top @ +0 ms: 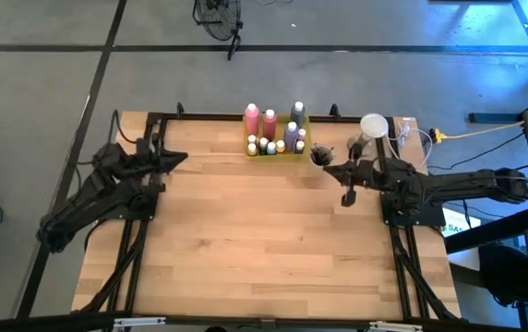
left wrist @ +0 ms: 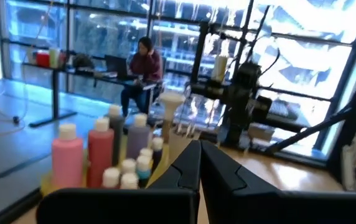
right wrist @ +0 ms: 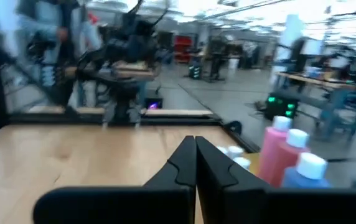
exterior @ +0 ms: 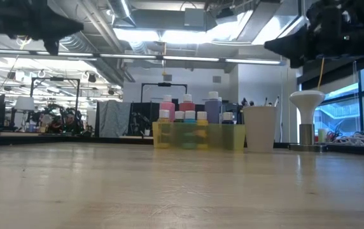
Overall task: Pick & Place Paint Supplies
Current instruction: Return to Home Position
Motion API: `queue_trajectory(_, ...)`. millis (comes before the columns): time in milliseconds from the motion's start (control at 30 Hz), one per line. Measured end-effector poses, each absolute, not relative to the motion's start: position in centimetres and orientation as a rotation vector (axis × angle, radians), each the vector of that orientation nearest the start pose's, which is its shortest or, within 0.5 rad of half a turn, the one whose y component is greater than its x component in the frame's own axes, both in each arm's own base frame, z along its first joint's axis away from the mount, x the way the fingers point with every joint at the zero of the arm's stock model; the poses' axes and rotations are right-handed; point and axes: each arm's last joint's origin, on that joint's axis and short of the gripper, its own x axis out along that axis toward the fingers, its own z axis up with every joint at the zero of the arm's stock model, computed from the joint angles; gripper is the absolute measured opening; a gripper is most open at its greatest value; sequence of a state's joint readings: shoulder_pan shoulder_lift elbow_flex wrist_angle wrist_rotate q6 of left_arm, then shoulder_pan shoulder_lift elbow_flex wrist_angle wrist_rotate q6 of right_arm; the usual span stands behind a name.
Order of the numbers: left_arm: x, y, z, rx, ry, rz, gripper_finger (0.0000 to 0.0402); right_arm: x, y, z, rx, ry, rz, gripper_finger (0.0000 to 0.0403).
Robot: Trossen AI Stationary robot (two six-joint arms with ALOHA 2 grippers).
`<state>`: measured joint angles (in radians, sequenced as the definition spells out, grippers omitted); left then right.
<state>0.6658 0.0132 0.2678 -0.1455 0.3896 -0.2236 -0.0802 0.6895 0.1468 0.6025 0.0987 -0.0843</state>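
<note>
Right gripper (right wrist: 195, 158) closed, left gripper (left wrist: 200, 165) closed — paint bottles (right wrist: 276, 155) beyond both.

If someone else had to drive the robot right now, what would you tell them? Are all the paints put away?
Left tool: shut, empty, raised over the table's left side.
Right tool: shut, empty, raised near the cup.
Paint bottles stand in the yellow tray at the table's far edge. Thin tips, likely paintbrushes, poke from the cup beside it.
Done: no loose supplies show on the table.
Left: probably just parking both arms.
</note>
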Motion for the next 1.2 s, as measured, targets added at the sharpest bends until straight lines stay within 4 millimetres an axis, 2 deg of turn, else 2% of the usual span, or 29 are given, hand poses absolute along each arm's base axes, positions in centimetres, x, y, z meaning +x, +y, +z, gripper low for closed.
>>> queue_trajectory(100, 6.6, 3.8, 22.6, -0.15, -0.105, 0.276, 0.0001, 15.3, -1.8, 19.7, -0.039, -0.033, -0.215, 0.0)
queue_trajectory(333, 7.6, 4.1, 20.7, -0.136, -0.154, 0.272, 0.0001, 15.2, -1.8, 17.0, -0.007, 0.101, -0.202, 0.0)
queue_trajectory(533, 8.1, 4.3, 19.4, -0.094, -0.178, 0.302, 0.0001, 14.6, -1.8, 15.1, -0.008, 0.095, -0.204, 0.0001)
queue_trajectory(700, 8.4, 4.2, 18.6, -0.099, -0.155, 0.299, 0.0002, 14.8, -1.9, 14.7, -0.057, 0.138, -0.219, 0.0001)
queue_trajectory(833, 8.7, 4.2, 17.2, -0.108, -0.078, 0.291, 0.0002, 14.8, -2.2, 14.6, -0.079, 0.142, -0.261, 0.0001)
queue_trajectory(1033, 8.8, 4.2, 17.0, -0.12, -0.063, 0.277, 0.0007, 14.8, -2.3, 14.6, -0.088, 0.145, -0.271, 0.0001)
queue_trajectory(1200, 8.8, 4.2, 17.0, -0.202, -0.071, 0.276, 0.0004, 14.8, -2.3, 14.5, -0.089, 0.16, -0.28, 0.0001)
